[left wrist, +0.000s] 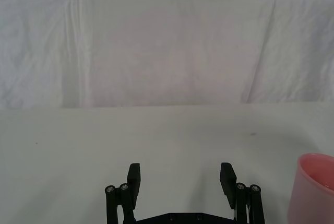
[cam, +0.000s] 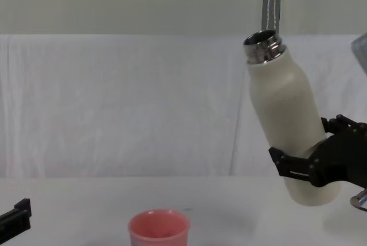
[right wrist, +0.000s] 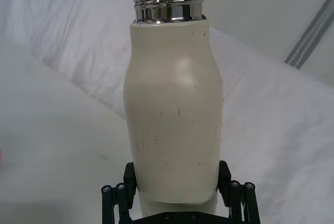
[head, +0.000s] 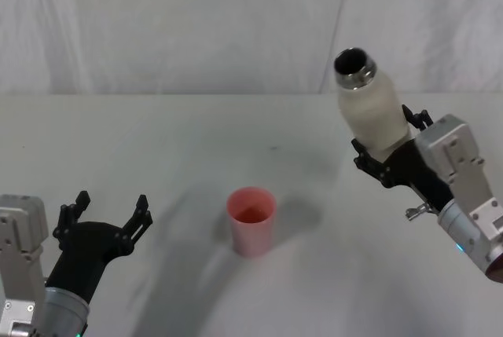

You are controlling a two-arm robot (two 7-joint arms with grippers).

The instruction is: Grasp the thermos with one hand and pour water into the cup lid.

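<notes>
You had the right gripper (head: pixel 385 152) clamped on the lower body of the thermos (head: pixel 372 113), the tall cream-white matte bottle with rounded shoulders and a shiny threaded steel neck, and you held it lifted off the white cloth-covered table (head: pixel 196 133) on the right side of the workspace. In the chest view the thermos (cam: pixel 287 125) hung clear above the tabletop, tilted so that its open steel mouth leaned toward the left, with the right gripper (cam: pixel 315 163) wrapped around it near the base. Your right wrist view showed the black fingers (right wrist: pixel 224 177) pressed against both sides of the bottle's (right wrist: pixel 175 114) lower part, the steel neck pointing away from the camera. The cup lid (head: pixel 251 221), a small salmon-pink round plastic cup with a smooth rim, stood upright on the table near the middle, to the left of the thermos and lower, well apart from it; the bottle's mouth was not over it. In the chest view the cup lid (cam: pixel 159 230) sat at the bottom edge of the picture. Your left gripper (head: pixel 106 223) rested low at the left side, near the table, with its fingers (left wrist: pixel 134 179) spread apart and holding nothing, and the pink cup lid (left wrist: pixel 315 190) stood off to one side of it.
</notes>
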